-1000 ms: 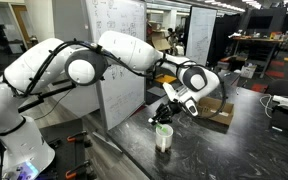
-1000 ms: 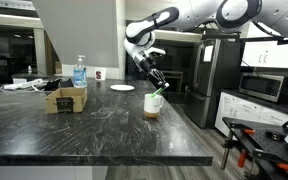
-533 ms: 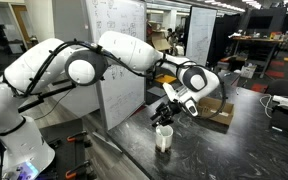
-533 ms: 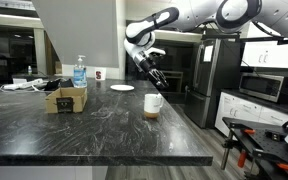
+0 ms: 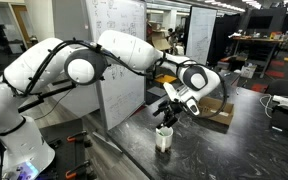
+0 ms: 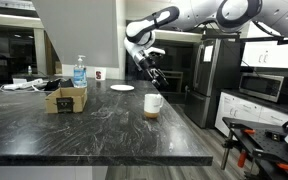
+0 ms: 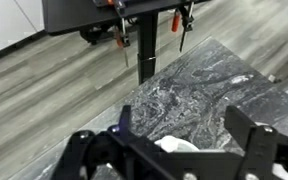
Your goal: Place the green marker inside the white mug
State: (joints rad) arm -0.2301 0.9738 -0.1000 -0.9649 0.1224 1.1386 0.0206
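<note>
gripper (image 5: 167, 114) is spread open, nothing in it. it hangs just above the white mug (image 5: 164, 138), right of center in frame.

From my station I see a dark, marbled counter (image 6: 104, 130) carrying everything. In an exterior view the white mug (image 6: 153, 103) stands upright toward the picture's right end of it, well apart from the open brown cardboard box (image 6: 66, 98). A clear pump bottle (image 6: 79, 72) stands behind the box, and a white plate (image 6: 122, 88) lies flat near the back. Some cables (image 6: 24, 85) lie at the far end.
</note>
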